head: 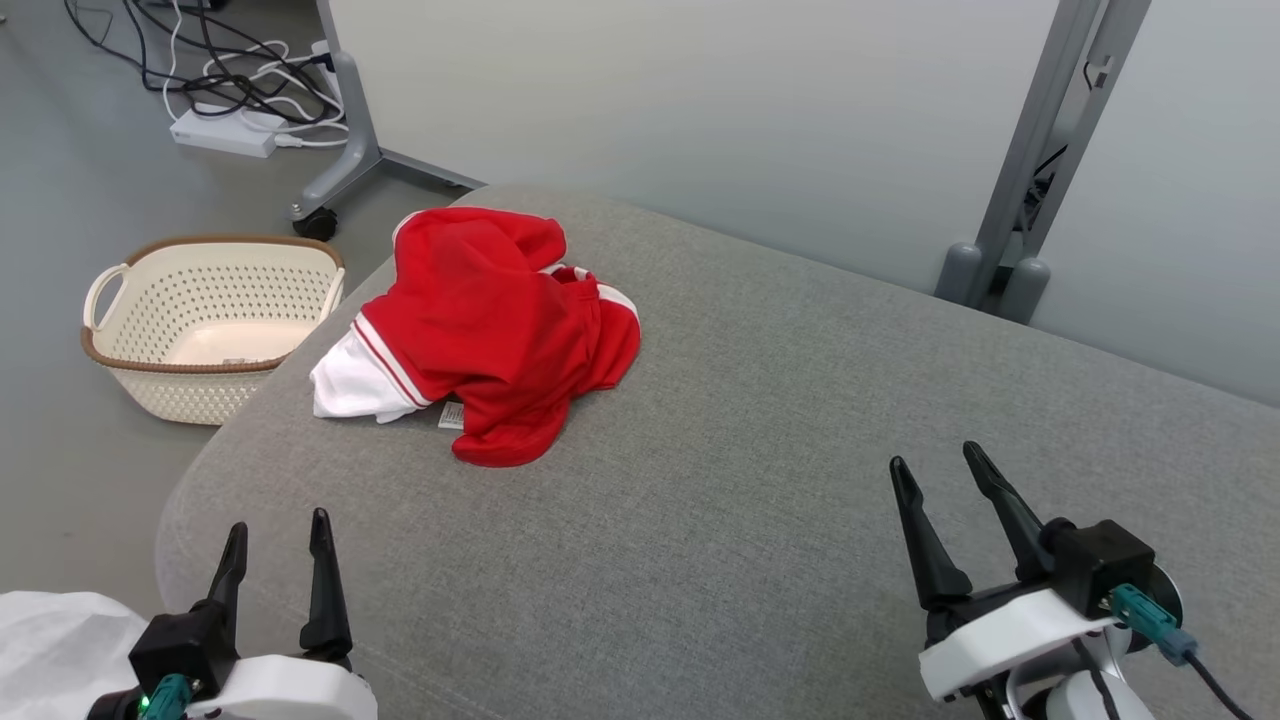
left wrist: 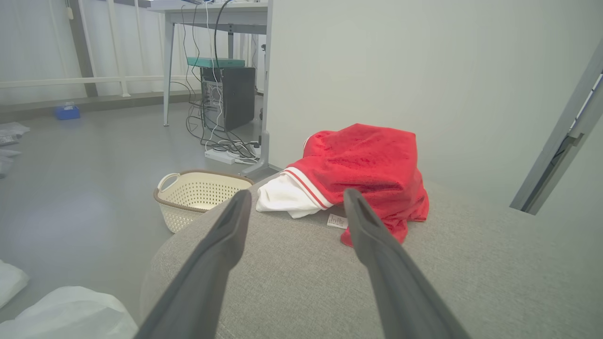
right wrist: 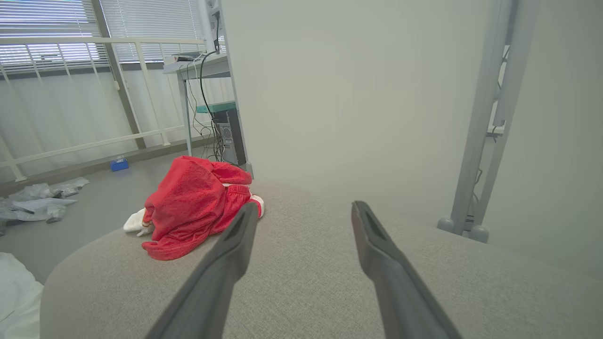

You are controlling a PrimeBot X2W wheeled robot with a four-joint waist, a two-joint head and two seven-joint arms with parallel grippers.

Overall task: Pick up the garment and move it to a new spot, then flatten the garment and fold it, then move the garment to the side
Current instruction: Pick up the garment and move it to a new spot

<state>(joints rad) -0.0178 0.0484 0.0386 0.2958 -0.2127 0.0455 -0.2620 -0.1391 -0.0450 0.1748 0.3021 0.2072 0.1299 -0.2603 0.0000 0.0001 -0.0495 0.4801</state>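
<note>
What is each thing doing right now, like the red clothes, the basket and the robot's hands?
Red garment: crumpled in a heap on the grey cushion, unfolded, not held.
Basket: upright on the floor, looks empty.
Left gripper: open, holding nothing.
Right gripper: open, holding nothing.

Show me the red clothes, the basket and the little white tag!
garment (head: 490,320), head view, middle of the red cloth.
basket (head: 190,395), head view, its near holed wall.
white tag (head: 452,415), head view, middle of the tag.
</note>
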